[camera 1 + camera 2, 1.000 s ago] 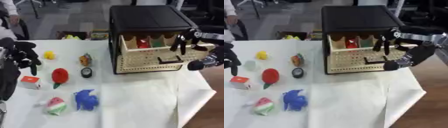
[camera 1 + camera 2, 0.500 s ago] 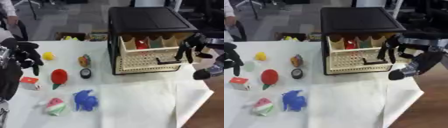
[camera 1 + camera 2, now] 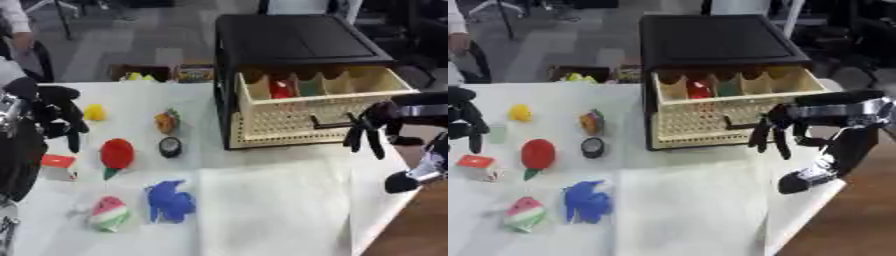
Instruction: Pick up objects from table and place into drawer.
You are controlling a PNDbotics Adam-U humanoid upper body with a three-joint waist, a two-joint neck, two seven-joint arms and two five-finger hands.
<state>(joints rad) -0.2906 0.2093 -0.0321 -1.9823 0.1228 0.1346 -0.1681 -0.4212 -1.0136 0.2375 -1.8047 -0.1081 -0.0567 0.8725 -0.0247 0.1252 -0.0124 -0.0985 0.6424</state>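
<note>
Drawer (image 3: 324, 107): cream lattice plastic, pulled out of the black cabinet (image 3: 293, 42), red and green items already inside.

Right hand (image 3: 770, 132): just in front of the drawer's handle, fingers hanging straight down, holding nothing.

Left hand (image 3: 54, 110): far left of the drawer, fingers curled, empty.

Awaiting pickup left of the drawer:
- red fruit (image 3: 116, 153)
- blue figure (image 3: 169, 201)
- watermelon slice (image 3: 108, 213)
- yellow piece (image 3: 94, 112)

All are probably light, rigid toys; the rounded ones are best pinched across the middle.

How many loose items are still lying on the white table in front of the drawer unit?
8: yellow lump, pale translucent piece, orange striped piece, black round disc, red strawberry toy, red-and-white cube, blue figure, watermelon slice toy. The left arm may hide more.
</note>
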